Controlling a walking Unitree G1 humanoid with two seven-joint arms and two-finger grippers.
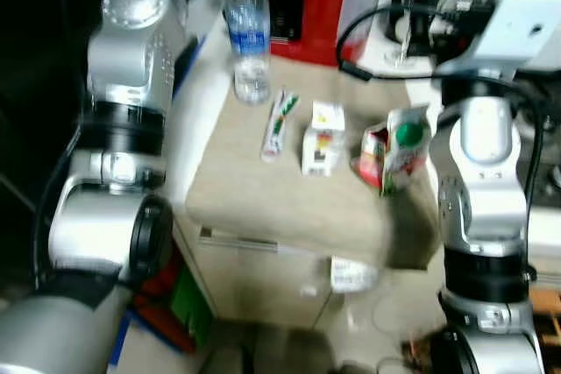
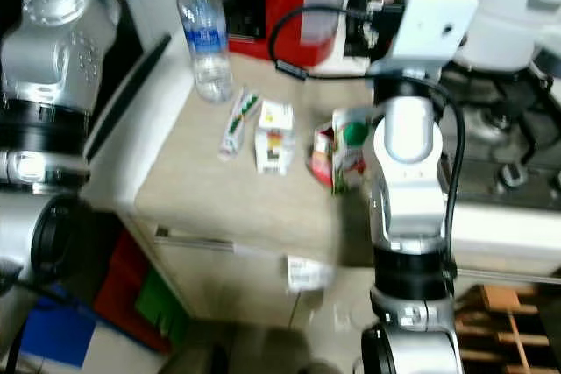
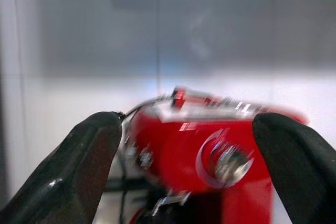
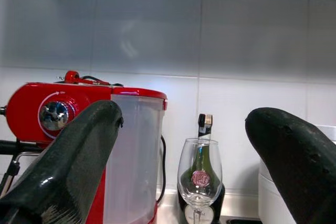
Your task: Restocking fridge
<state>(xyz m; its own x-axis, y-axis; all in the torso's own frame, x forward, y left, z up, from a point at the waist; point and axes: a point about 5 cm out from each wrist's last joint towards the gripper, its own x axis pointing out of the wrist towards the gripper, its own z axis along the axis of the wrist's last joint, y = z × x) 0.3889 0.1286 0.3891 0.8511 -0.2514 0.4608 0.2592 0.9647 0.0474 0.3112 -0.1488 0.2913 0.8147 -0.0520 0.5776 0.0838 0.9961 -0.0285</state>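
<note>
The tabletop (image 1: 263,208) spreads below and between both raised arms, and every grocery on it looks untouched, so the restocking appears barely begun; no fridge can be made out. The red coffee machine (image 4: 58,114) stands straight ahead of the left pincer, against the tiled wall. The water bottle (image 1: 249,37) stands upright at the tabletop's far end, below the left pincer (image 3: 194,171) and nearer to it than to the right one. The green-and-red carton (image 1: 399,151) sits tilted just beside the right forearm, well below the right pincer (image 4: 181,177). A small white box (image 1: 323,139) stands between carton and bottle, with a thin tube (image 1: 277,124) lying just beside it. A wine glass (image 4: 199,174) stands ahead of the right pincer, beside the machine.

Both pincers are spread wide and hold nothing. All four items remain to be picked and carried.
</note>
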